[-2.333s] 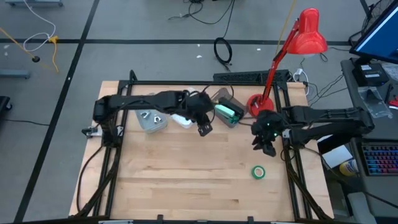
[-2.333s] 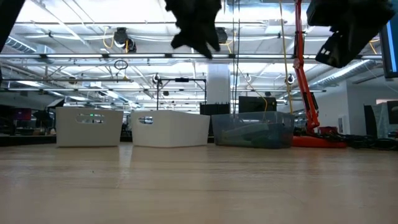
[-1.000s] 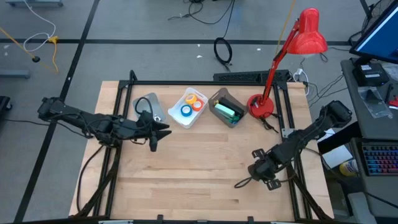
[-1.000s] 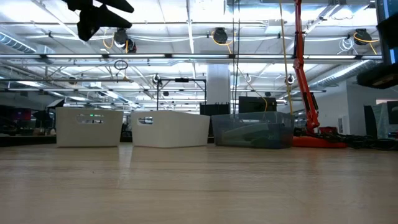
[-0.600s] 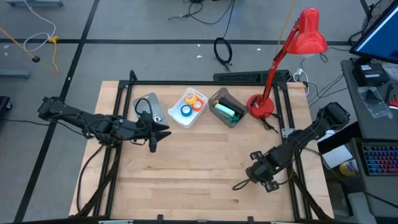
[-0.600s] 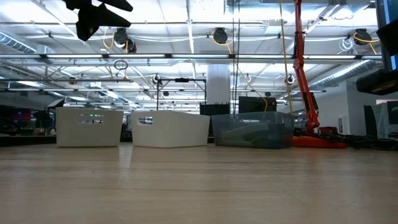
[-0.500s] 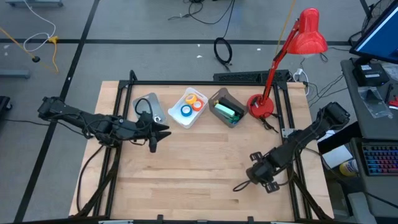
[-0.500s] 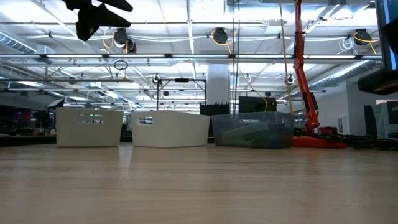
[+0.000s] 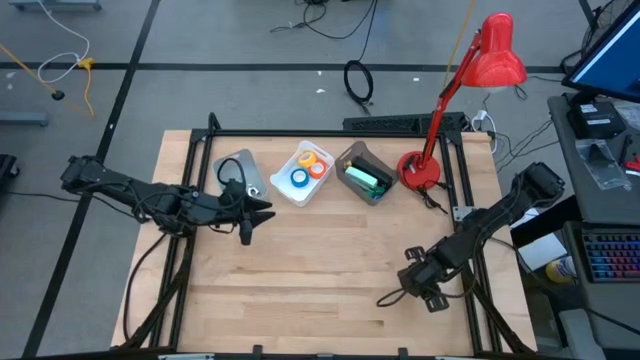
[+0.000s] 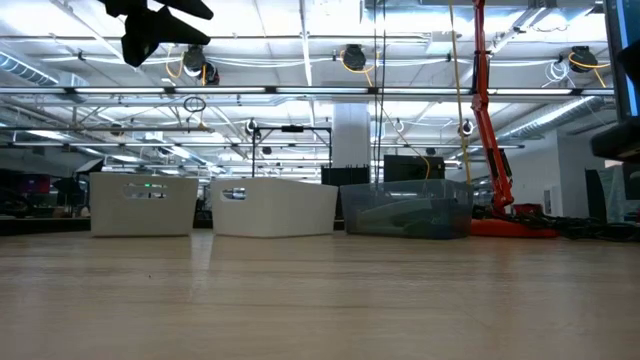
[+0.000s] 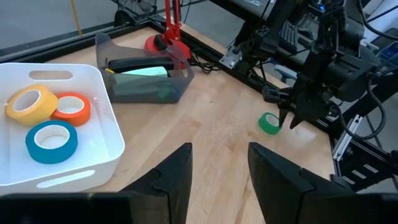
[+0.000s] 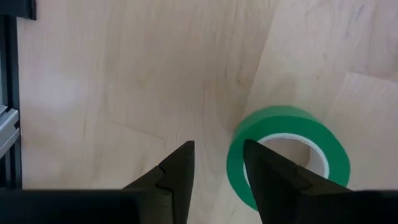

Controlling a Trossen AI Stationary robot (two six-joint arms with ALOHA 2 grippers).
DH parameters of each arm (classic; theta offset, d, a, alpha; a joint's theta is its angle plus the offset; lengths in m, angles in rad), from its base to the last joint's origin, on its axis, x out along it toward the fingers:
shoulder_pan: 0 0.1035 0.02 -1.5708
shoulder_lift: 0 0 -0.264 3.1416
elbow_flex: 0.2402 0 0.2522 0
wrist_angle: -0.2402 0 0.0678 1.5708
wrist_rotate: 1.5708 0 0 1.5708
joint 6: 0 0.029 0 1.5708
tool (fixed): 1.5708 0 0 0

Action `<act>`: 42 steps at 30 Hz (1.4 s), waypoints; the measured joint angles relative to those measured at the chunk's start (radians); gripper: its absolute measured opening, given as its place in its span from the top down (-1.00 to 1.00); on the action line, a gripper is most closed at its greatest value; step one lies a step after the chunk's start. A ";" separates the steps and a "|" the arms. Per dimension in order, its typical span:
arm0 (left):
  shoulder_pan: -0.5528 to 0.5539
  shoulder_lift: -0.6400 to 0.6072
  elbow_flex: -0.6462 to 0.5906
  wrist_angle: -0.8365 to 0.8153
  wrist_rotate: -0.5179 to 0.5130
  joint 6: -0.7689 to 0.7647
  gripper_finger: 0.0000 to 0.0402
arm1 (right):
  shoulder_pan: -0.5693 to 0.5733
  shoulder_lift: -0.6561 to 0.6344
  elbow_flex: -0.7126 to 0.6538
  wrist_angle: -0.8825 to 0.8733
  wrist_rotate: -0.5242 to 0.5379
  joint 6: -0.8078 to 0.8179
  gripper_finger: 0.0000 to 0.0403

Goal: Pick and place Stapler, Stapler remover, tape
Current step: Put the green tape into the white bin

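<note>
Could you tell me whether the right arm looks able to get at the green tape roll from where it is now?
Probably yes. The right gripper hangs open right above the green tape roll, which lies flat on bare wood with nothing around it. The roll sits slightly to one side of the fingers, so a small shift seems needed first.

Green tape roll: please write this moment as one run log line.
green tape roll: flat on wooden table | right gripper: open, above it | left gripper: open, near white bin

Bright even overhead light, soft shadows on the table (image 9: 320, 270), ceiling fixtures (image 10: 352, 57) glaring in low view, right wrist close-up slightly soft.
</note>
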 joint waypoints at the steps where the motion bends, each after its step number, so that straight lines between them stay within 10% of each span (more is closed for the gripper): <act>1: 0.000 0.000 0.000 0.000 0.000 -0.001 0.21 | 0.000 -0.007 -0.001 0.002 0.000 0.007 0.31; 26: 0.000 0.001 0.000 0.000 0.000 -0.003 0.21 | 0.000 -0.050 -0.127 0.104 0.009 0.080 0.20; 36: 0.000 0.000 0.000 0.000 0.000 0.000 0.21 | 0.000 -0.049 -0.131 0.091 0.035 0.082 0.80; 42: 0.000 0.000 0.000 0.005 -0.003 -0.007 0.21 | -0.011 -0.073 -0.127 0.096 0.006 0.109 0.84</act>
